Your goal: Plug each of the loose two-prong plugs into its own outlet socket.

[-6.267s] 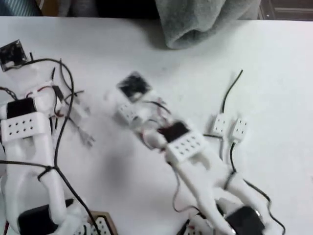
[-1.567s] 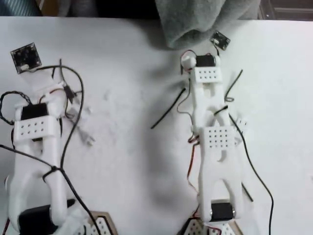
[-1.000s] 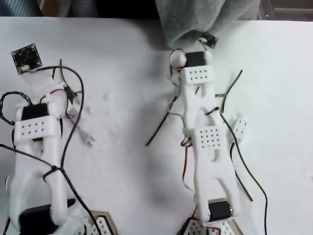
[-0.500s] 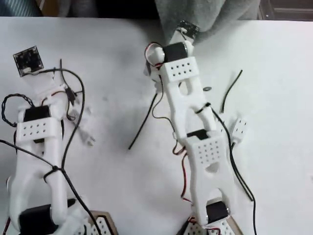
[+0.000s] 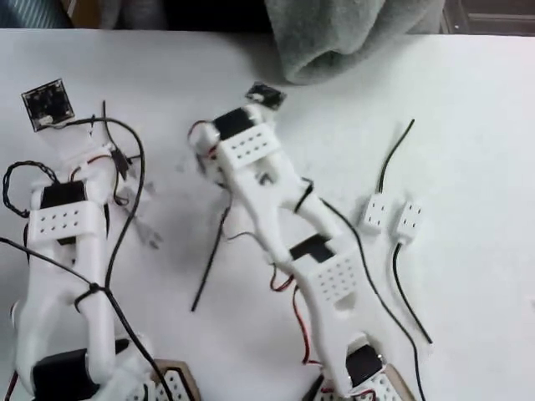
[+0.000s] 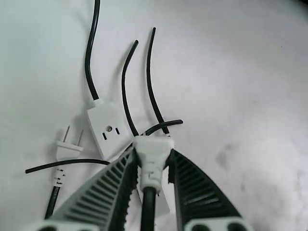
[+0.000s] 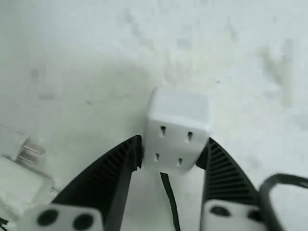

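Left pincer (image 6: 153, 153) pinched a white moulded plug (image 6: 152, 168) between its ribbed black fingers (image 6: 115, 187), with the plug's black cord running back between them. Its prongs were hidden from the wrist camera, so it was hard to say whether it touched anything ahead. Just beside the fingertips, on the white table (image 6: 250, 72), lay a flat white outlet socket (image 6: 108, 129) on a black cord, slots facing up. Next to it was a loose white two-prong plug (image 6: 66, 149), its metal prongs pointing away from the wrist. Two black cords (image 6: 124, 86) curved off past the socket. Right pincer (image 7: 172, 144) was closed on a white four-slot outlet block (image 7: 178, 115), a black finger (image 7: 110, 178) against each side and the block's thin cord trailing back between them. Another white plug with metal prongs (image 7: 21, 166) sat near that finger. From above, the right arm (image 5: 251, 154) stretched diagonally toward the table's middle and the left arm (image 5: 58, 219) stood at the left edge. A pair of small white sockets (image 5: 375, 211) lay just beside each other well to the right, below a grey cloth (image 5: 334, 38).
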